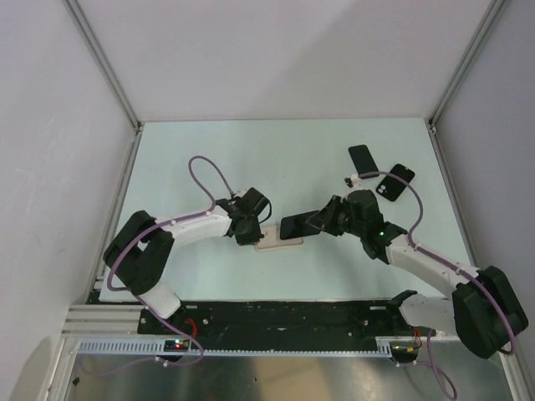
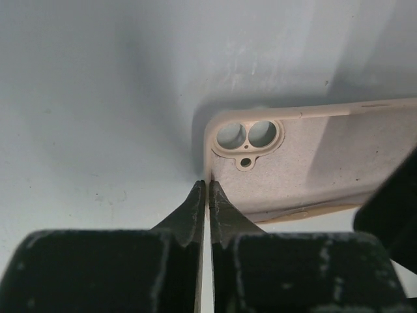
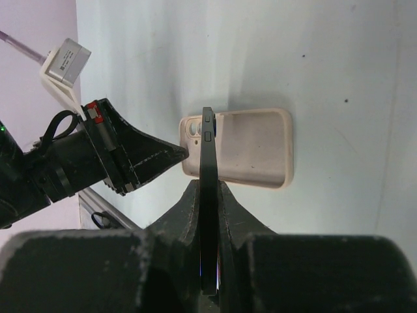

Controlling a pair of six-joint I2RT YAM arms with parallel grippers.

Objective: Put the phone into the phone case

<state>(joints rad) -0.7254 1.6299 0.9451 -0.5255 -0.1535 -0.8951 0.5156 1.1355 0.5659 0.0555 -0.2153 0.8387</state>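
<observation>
Right wrist view: had the phone point(image 3: 207, 140) nipped edge-on in the right gripper point(image 3: 207, 189) just above the phone case point(image 3: 254, 147) lying open on the table point(image 3: 339, 65), with the left gripper point(image 2: 206, 189) squeezed onto its camera-end rim, so grabbed and lined up, not pressed in yet.

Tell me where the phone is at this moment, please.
In the top view, the phone is near the middle of the table, held on edge by the right gripper over the beige phone case, whose camera end the left gripper pinches.
</observation>
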